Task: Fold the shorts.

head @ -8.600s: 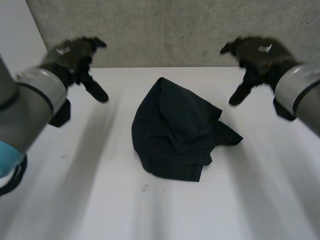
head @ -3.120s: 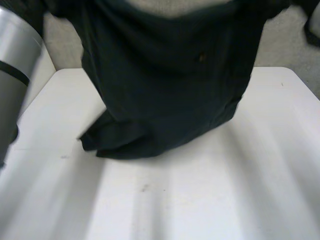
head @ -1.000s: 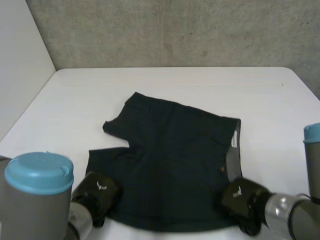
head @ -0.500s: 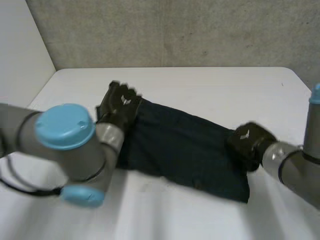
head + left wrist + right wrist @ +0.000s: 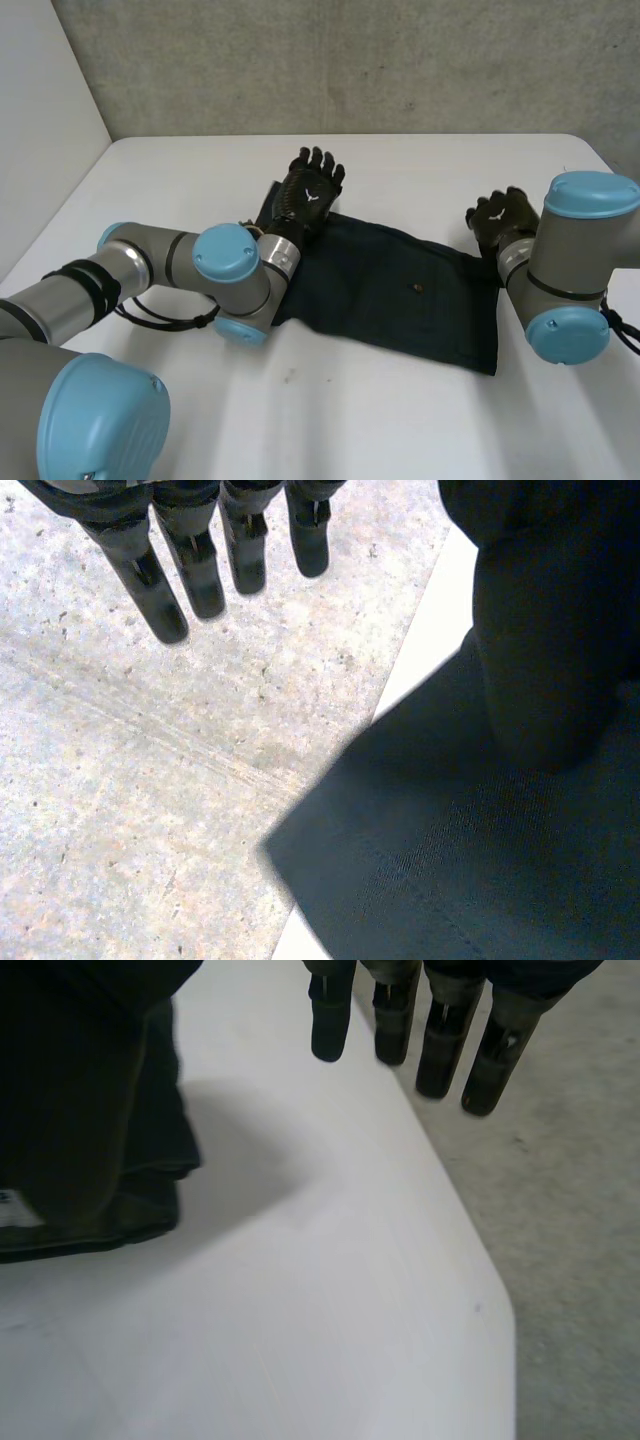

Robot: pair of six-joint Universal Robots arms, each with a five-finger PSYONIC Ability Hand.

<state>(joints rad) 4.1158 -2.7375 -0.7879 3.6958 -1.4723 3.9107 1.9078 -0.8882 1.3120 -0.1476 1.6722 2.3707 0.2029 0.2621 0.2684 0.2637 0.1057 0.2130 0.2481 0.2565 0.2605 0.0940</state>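
Entry. You had the shorts (image 5: 400,300) lying flat on the white counter (image 5: 380,430). They were folded into one long dark band that ran slantwise from its far left end to its near right end. A small brown spot (image 5: 416,291) sat near the middle of the shorts' top layer.

Your left hand (image 5: 308,192) stood at the shorts' far left corner, pointing away from the shorts toward the grey wall (image 5: 350,60). Its fingers (image 5: 197,570) were straight and spread apart, with nothing between them. The left wrist view put the shorts' corner under the palm, not in the fingers. Whether the heel of the hand touched the cloth could not be read. The left arm (image 5: 160,265) lay along the shorts' left side, with one blue cap just beside the shorts' near left edge.

Your right hand (image 5: 497,218) was just beyond the shorts' far right corner. Its fingers (image 5: 437,1045) were straight and loose, apart from one another and holding nothing. They pointed away from the shorts over bare counter. In the right wrist view the shorts' stacked right edge lay beside the palm, with a white label (image 5: 15,1210) showing at that edge. The right arm (image 5: 570,270) stood just to the right of the shorts, its lower blue cap near their near right corner.
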